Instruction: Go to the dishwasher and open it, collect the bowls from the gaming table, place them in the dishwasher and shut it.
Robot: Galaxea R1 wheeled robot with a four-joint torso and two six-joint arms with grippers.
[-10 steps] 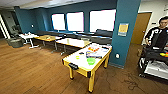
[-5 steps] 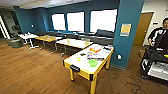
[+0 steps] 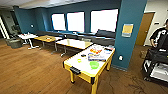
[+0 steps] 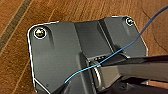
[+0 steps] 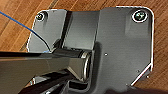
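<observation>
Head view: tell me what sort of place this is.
Probably an office break or lounge room: a yellow gaming table with a green bowl on it, wooden-top tables along a cushioned window bench, teal walls and a wood floor.

You saw the bright yellow, black-fitted gaming table [image 3: 85, 65] carrying a small bright green round bowl [image 3: 94, 65], teal walls [image 3: 130, 15] behind, and brown wood-grain plank flooring [image 4: 75, 10] beneath both wrists.

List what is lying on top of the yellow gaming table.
On the yellow gaming table sit a bright green bowl, a smaller pale green item, a small dark object and a pile of colourful flat things. What lies beneath that pile is covered.
</observation>
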